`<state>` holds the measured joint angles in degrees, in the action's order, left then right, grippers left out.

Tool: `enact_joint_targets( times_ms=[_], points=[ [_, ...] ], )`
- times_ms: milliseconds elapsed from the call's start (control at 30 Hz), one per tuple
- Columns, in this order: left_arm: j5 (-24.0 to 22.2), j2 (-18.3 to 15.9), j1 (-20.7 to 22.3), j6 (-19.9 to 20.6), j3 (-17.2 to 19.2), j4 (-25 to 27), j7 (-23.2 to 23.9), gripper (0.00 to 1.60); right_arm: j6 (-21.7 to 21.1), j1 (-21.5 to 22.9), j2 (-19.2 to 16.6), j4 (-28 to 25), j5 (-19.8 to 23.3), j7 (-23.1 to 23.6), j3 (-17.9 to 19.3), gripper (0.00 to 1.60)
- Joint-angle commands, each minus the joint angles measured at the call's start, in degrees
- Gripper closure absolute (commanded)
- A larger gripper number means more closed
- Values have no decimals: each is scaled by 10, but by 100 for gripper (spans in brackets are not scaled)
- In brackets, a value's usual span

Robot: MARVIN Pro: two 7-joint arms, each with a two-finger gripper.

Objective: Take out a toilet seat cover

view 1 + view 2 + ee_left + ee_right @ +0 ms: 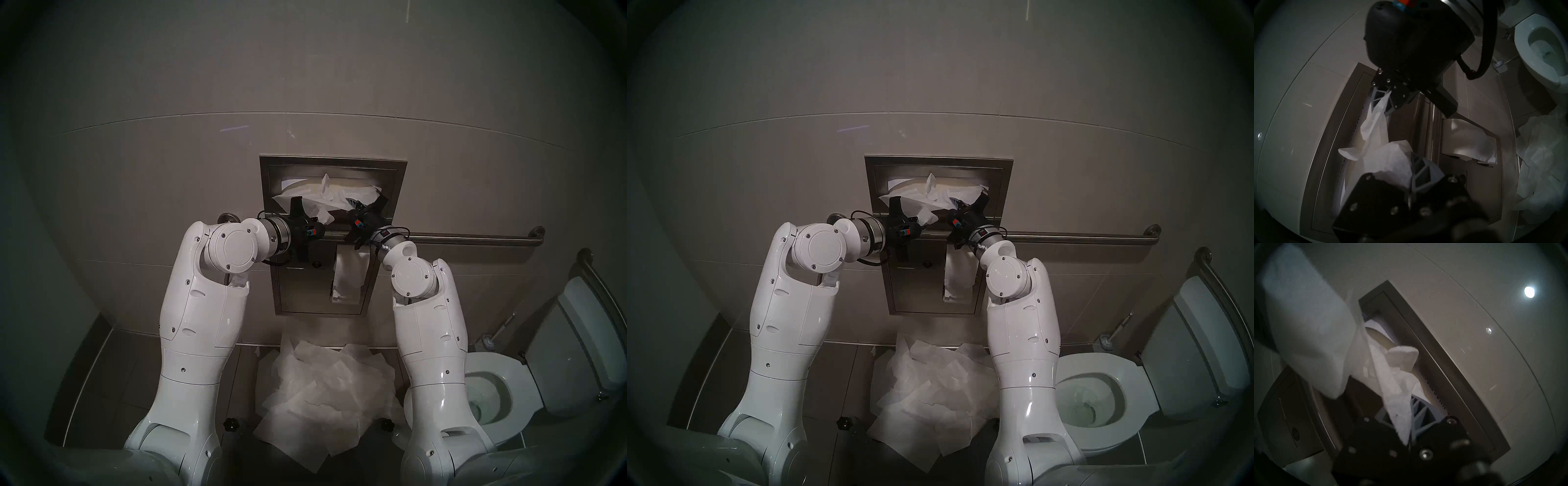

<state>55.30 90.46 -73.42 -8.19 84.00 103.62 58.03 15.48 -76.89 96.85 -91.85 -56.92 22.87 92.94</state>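
Crosswise, the toilet seat cover (324, 198) stretches between both closed end effectors.

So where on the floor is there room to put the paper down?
Bare floor tiles lie left of the left arm, along the wall. The middle, between both arms, is crowded by a pile of paper sheets. The toilet fills the right side.
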Motion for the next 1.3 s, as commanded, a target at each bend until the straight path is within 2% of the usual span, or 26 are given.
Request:
enact_joint_targets(
  times_ms=[0, 300, 600, 867, 1267],
  points=[
    [-6, 14, 21, 5, -1, 20, -5, 160, -36, -24, -18, -62, 3, -32, -22, 160],
    [-35, 30, 18, 14, 0, 53, 14, 160, -53, -26, -18, -75, -10, -43, -24, 160],
    [-44, 34, 15, 21, -7, 89, 30, 160, -63, -6, -20, -83, -47, -55, -34, 160],
    [-42, 31, 12, 23, -13, 94, 40, 160, -65, 8, -25, -113, -66, -60, -43, 160],
    [-37, 32, 16, 21, -16, 98, 32, 160, -77, 1, -33, -156, -115, -57, -66, 160]
  ],
)
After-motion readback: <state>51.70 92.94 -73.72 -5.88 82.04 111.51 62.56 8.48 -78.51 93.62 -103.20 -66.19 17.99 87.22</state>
